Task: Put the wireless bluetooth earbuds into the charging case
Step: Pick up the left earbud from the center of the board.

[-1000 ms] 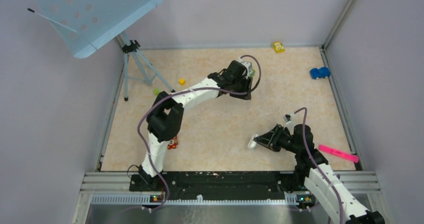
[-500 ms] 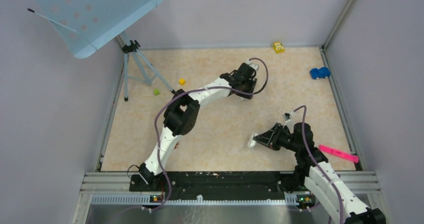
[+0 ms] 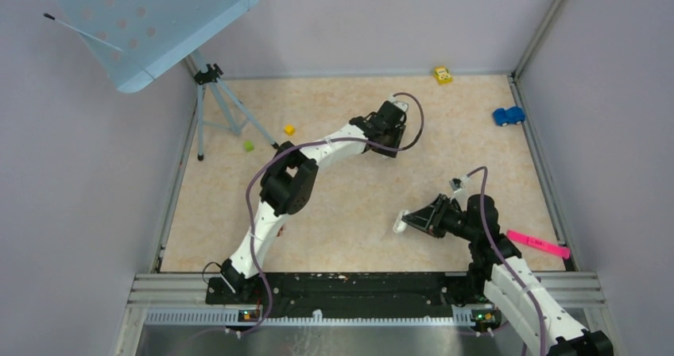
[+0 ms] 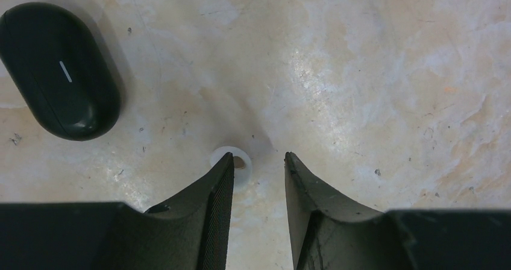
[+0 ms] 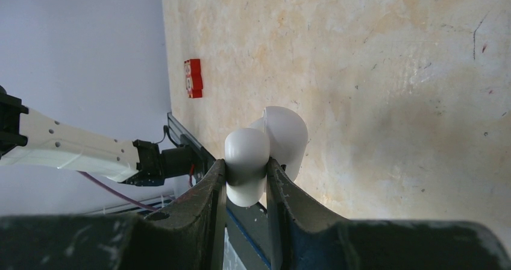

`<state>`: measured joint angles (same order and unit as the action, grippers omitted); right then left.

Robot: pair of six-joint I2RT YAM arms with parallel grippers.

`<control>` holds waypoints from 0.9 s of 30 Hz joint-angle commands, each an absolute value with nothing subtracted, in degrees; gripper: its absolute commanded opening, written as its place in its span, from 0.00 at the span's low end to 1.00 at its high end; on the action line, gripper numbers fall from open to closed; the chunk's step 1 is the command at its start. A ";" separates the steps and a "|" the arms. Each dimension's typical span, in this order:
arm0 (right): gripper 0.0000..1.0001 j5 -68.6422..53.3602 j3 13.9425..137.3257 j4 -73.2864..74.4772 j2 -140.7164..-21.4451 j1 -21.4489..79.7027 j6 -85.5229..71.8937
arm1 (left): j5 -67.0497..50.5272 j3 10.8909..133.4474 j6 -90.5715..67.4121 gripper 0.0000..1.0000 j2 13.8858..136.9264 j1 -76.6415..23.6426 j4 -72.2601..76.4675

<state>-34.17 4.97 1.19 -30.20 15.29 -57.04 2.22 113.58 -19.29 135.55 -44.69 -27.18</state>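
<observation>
Fingers of the left gripper hang low over the bench, parted to a moderate gap with nothing between them. A small white earbud lies on the surface right at one fingertip, partly tucked under it, so it looks lined up for a pinch, though off-centre to my eye. A closed black oval case rests at ten o'clock from it, well apart. Toward five o'clock on the bench, the right gripper is clamped on the white charging case, its lid seemingly raised. It is presumably held ready to receive the earbud. Whether it touches the surface, I cannot tell.
</observation>
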 commanded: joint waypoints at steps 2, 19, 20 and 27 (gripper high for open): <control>0.00 -35.15 6.23 -3.02 -31.47 14.87 -56.75 | 4.82 111.66 -17.89 0.42 134.08 -44.75 -26.41; 0.00 -35.51 6.67 -4.02 -32.52 14.88 -56.72 | 8.59 109.28 -18.12 0.41 131.67 -44.74 -28.17; 0.00 -35.55 6.68 -4.24 -32.63 14.93 -56.77 | 8.88 108.94 -18.25 0.41 131.42 -44.74 -28.16; 0.00 -35.94 7.19 -4.42 -33.56 14.89 -56.56 | 9.96 108.13 -18.78 0.36 130.83 -44.74 -28.81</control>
<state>-34.98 4.97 -1.30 -33.12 15.29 -57.01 7.38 109.36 -18.74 133.53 -45.10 -26.02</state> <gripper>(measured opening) 0.250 0.379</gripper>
